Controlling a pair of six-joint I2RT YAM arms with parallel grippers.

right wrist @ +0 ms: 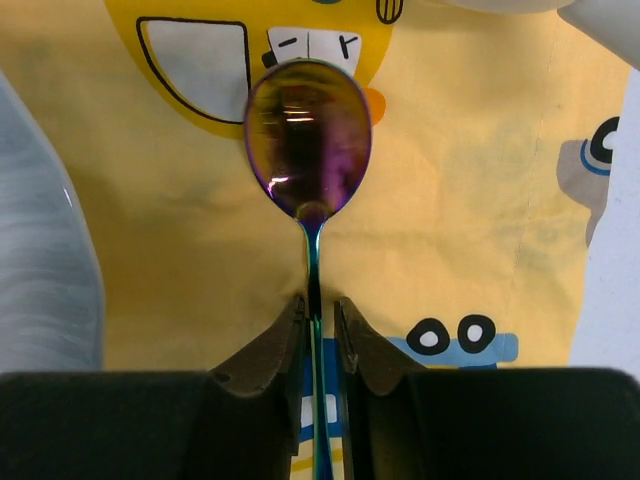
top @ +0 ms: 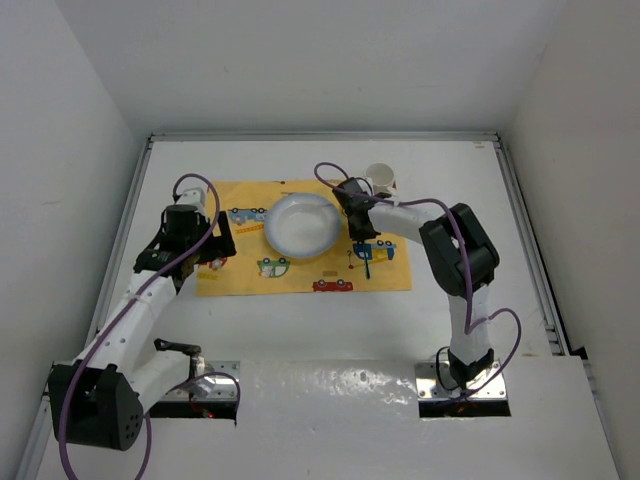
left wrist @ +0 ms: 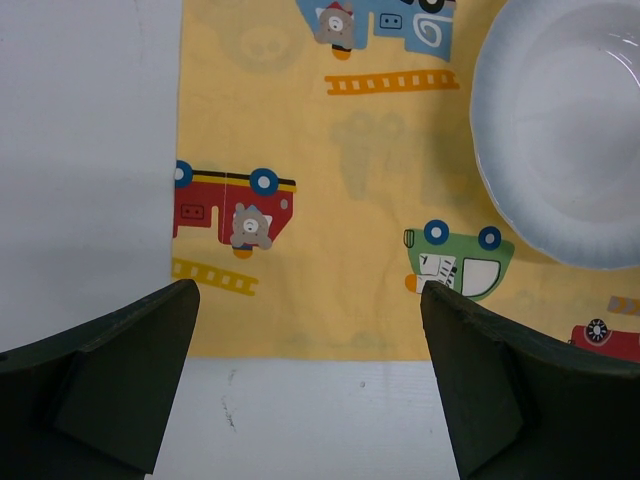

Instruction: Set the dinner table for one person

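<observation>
Now | right end effector (right wrist: 320,305) slightly apart astride spoon (right wrist: 308,135), laid beside plate (top: 300,228) as cutlery | left end effector (left wrist: 308,290) wide apart

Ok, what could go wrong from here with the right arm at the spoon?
The jaws of the right gripper sit close around the handle of the spoon, so lifting off may drag it askew on the placemat. The mug stands right beside that wrist; a careless retreat could tip it.

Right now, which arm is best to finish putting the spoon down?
The right. The right gripper has the spoon handle between its fingers, beside the plate. The left gripper hangs open and empty over the mat left of the plate.
</observation>
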